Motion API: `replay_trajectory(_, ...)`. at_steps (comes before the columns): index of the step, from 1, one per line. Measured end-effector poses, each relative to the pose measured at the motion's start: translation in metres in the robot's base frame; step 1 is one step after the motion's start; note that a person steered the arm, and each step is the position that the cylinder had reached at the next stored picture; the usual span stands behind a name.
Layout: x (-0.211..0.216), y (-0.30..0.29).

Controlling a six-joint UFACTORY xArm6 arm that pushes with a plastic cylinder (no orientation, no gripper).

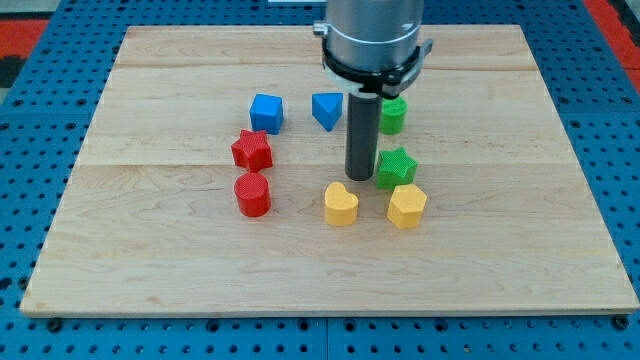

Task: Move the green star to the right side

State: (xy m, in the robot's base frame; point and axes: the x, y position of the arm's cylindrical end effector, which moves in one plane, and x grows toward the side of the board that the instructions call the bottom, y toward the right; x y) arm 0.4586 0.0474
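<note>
The green star (397,166) lies right of the board's middle. My tip (359,178) stands just left of it, close to or touching its left side. The rod rises from there to the arm's grey body at the view's top. A green cylinder (392,114) sits above the star, partly hidden by the rod. A yellow hexagon (406,206) lies just below the star, and a yellow heart (341,203) lies below and left of my tip.
A blue cube (267,113) and a blue triangular block (326,109) lie left of the rod. A red star (252,151) and a red cylinder (253,194) sit further left. The wooden board (520,250) rests on a blue pegboard.
</note>
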Motion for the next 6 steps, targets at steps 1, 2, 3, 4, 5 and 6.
replay_trajectory(1,0.0,0.021)
replay_trajectory(2,0.0,0.04)
replay_trajectory(3,0.0,0.059)
replay_trajectory(4,0.004,0.079)
replay_trajectory(5,0.006,0.097)
replay_trajectory(6,0.018,0.106)
